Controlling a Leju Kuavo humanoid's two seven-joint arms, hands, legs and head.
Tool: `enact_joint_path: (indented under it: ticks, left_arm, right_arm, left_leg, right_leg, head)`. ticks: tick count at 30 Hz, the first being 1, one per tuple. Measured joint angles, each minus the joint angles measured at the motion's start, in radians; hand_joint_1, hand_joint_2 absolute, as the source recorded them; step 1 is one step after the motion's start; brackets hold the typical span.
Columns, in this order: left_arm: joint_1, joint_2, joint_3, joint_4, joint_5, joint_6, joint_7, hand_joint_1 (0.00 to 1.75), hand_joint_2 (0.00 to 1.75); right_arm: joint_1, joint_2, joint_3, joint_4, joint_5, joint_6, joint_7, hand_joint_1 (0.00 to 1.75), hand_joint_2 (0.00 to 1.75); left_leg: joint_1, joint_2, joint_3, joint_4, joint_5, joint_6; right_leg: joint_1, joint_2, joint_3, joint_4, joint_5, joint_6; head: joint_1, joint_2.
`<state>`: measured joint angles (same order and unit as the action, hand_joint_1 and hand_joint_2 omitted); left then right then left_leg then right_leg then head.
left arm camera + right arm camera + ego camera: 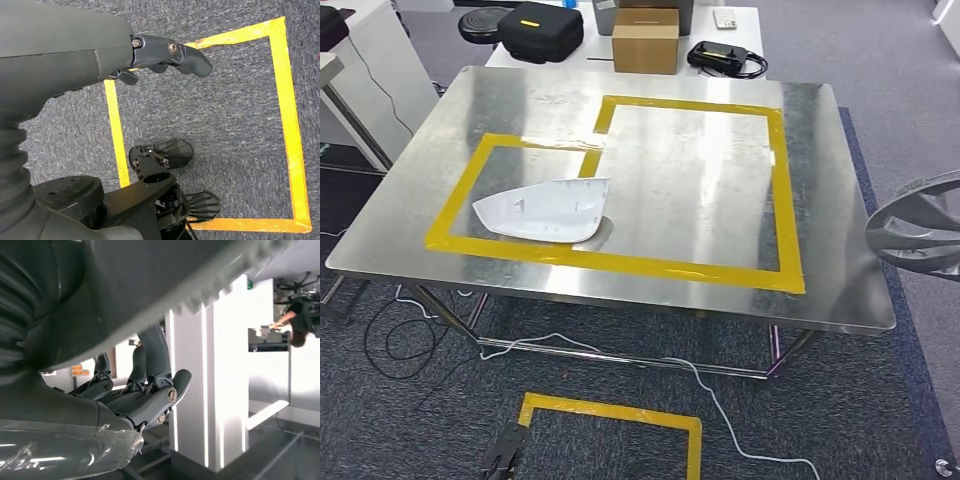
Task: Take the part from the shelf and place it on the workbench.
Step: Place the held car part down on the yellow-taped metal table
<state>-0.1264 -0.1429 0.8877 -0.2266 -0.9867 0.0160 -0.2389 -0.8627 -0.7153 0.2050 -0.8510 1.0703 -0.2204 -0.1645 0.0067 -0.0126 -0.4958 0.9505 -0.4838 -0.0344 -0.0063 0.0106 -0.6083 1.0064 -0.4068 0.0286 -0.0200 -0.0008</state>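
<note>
The right hand [916, 222] enters the head view at the right edge as a grey, ribbed, curved shape beside the table's right side; that shape is a held part. Before it stands the shiny sheet-metal workbench [818, 290] on thin steel legs, marked with a stepped outline of yellow tape [788, 190]. A white, curved plastic mirror-cover part [545, 210] lies flat inside the left section of that outline, near the front tape line, well apart from the right hand. Beyond the workbench a white table carries a brown cardboard box [645, 40] and a black zip case [540, 28]. Grey carpet lies below, with a white cable [712, 395] and a yellow taped floor square [614, 420]. In the left wrist view the left hand [166, 55] hangs over the carpet and a taped square, its dark fingers loosely curled, holding nothing. In the right wrist view the right hand's dark fingers [151, 385] fold against a large grey curved surface that hides the grasp; white pillars stand behind.
</note>
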Motion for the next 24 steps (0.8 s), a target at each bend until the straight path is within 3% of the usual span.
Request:
enact_joint_path:
  ticks: [17,24]
  left_arm:
    - [-0.001,0.000,-0.010,0.000,-0.006,0.000,0.005,0.00,1.75]
    - [-0.012,-0.002,-0.019,0.000,-0.017,-0.005,0.010,0.00,1.75]
  right_arm:
    - [-0.021,0.041,0.028,0.058,0.023,-0.001,-0.005,1.75,1.75]
    - [0.009,0.212,0.130,0.048,0.129,0.003,-0.014,1.75,1.75]
  left_leg:
    - [0.000,0.000,-0.001,0.000,0.001,0.002]
    - [0.001,0.011,0.002,0.000,0.001,0.002]
  right_leg:
    - [0.000,0.000,0.000,0.000,0.001,0.002]
    - [0.001,0.012,0.000,0.000,0.003,0.001]
  head:
    - [0.000,0.000]
    - [0.000,0.000]
